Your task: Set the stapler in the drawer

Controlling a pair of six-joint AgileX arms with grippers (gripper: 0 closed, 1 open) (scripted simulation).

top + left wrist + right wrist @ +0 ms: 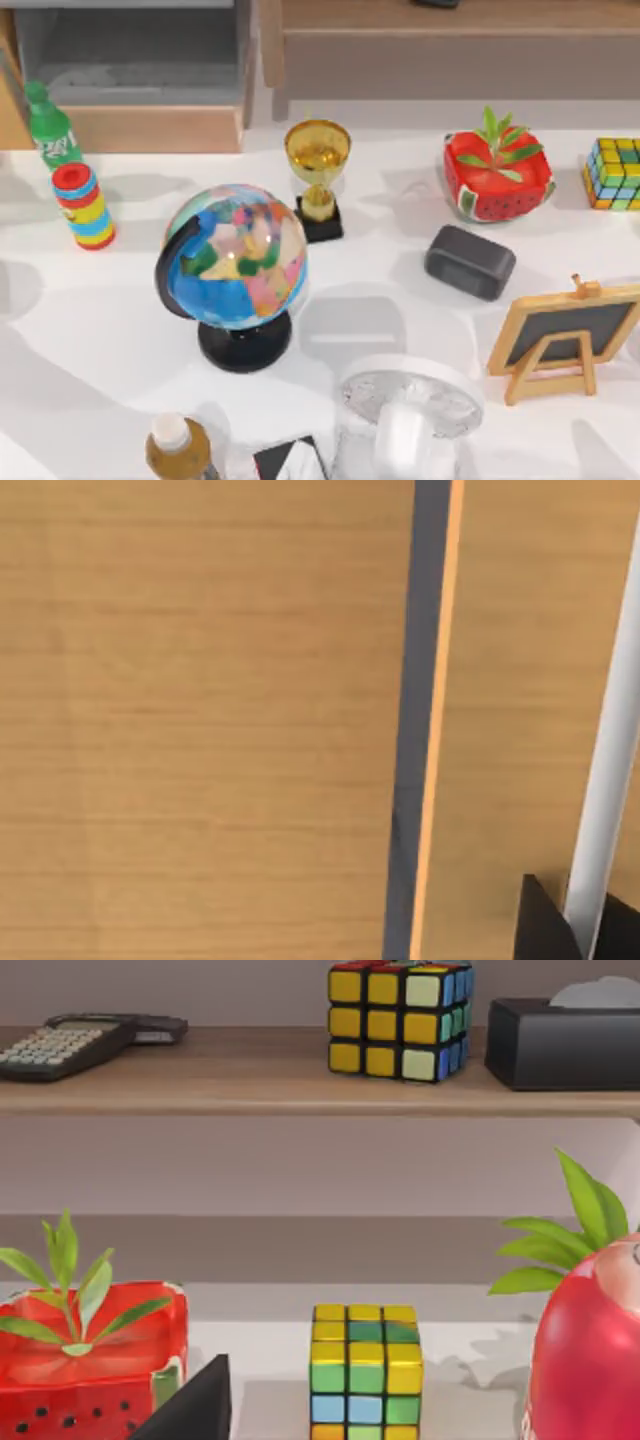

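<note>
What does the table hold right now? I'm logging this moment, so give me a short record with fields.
drawer: top left, open, grey inside, no blue bar visible in it
shelf unit: top right, brown wood
left side: green bottle, ring-stack toy
centre: globe, gold trophy
right side: watermelon planter, dark grey block, puzzle cube, small chalkboard
on shelf, right wrist view: calculator, second cube, black tissue box
left wrist view: close wood panels
</note>
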